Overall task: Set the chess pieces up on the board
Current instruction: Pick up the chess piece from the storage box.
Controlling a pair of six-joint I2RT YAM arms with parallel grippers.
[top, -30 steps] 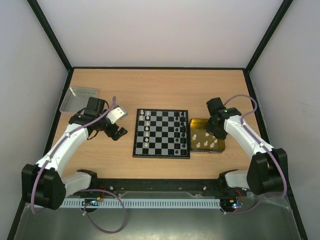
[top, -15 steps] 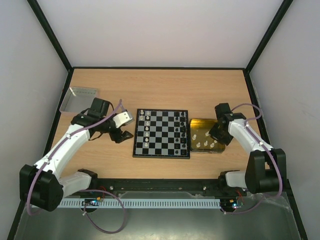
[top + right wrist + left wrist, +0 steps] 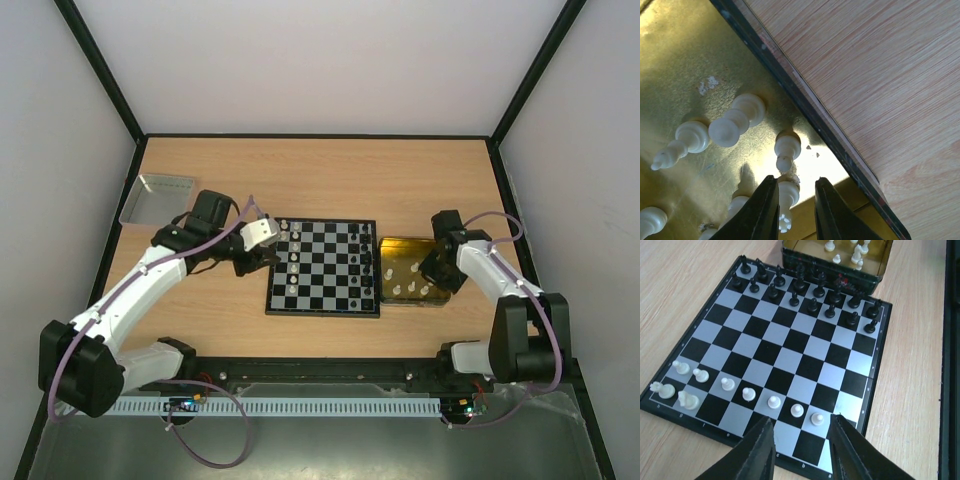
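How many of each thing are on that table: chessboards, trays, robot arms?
Board: 1
Trays: 2, the yellow tray and the grey tray
Arms: 2, the left arm and the right arm
Total: 5

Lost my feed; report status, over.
Left gripper open, empty, over the board, white side. Right gripper open, straddling a white piece in the yellow tray. Nothing obstructing.

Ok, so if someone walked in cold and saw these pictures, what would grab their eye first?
The checkered board at the middle of the table, with black pieces lined in two rows on the side by the yellow tray and only a partial set of white pieces opposite. Next, the right end effector down in that tray, fingers either side of a white piece, while the open left end effector hovers over the white side.
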